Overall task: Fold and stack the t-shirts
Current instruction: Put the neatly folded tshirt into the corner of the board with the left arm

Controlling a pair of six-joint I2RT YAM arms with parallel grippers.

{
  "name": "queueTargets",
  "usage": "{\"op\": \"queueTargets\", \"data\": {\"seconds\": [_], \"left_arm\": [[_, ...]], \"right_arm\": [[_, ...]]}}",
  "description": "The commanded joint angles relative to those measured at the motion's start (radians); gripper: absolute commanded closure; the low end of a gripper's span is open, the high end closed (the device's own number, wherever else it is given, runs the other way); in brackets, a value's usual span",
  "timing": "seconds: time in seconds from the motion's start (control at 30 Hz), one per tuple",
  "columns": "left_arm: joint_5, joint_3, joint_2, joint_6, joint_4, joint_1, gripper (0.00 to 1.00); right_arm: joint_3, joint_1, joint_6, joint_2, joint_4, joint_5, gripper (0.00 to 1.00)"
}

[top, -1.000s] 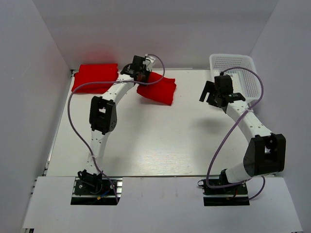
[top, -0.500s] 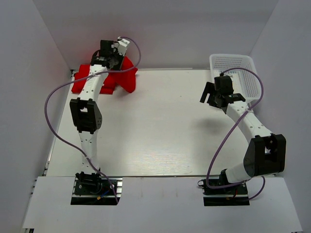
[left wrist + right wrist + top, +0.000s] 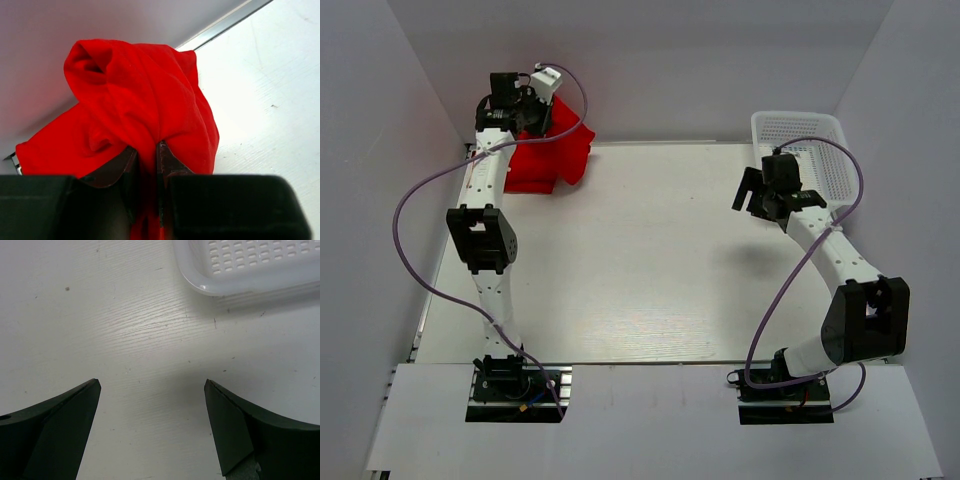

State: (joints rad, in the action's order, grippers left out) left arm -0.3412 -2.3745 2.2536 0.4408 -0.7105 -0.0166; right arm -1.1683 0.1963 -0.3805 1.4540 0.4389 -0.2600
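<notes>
Pinching a bright red cloth t-shirt in narrow jaws, the left gripper should lay it down squarely; the right gripper jaws gape wide.

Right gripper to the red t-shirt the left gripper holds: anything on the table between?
Nothing. The top external view shows only bare table between the open right gripper and the t-shirt pinched by the left gripper.
</notes>
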Motion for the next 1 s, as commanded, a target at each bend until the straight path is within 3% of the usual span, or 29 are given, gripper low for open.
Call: {"op": "queueTargets", "data": {"seconds": [0.0,0.23,0.63,0.97], "left_arm": [[-0.091,-0.063,-0.068,-0.016,0.060,0.023,1.00],[-0.148,-0.081,-0.077,-0.117,0.140,0.078,1.00],[-0.226,-0.054,-0.068,-0.129,0.140,0.176,1.00],[-0.237,-0.034,0.035,-0.129,0.149,0.248,1.00]], "right_arm": [[-0.054,-0.003,0.008,-0.007,0.006,-0.016,0.10],[-0.088,0.000,-0.003,0.025,0.009,0.011,0.10],[-0.142,0.003,-0.032,0.081,0.027,0.068,0.10],[-0.218,0.006,-0.050,0.126,0.084,0.051,0.10]]}}
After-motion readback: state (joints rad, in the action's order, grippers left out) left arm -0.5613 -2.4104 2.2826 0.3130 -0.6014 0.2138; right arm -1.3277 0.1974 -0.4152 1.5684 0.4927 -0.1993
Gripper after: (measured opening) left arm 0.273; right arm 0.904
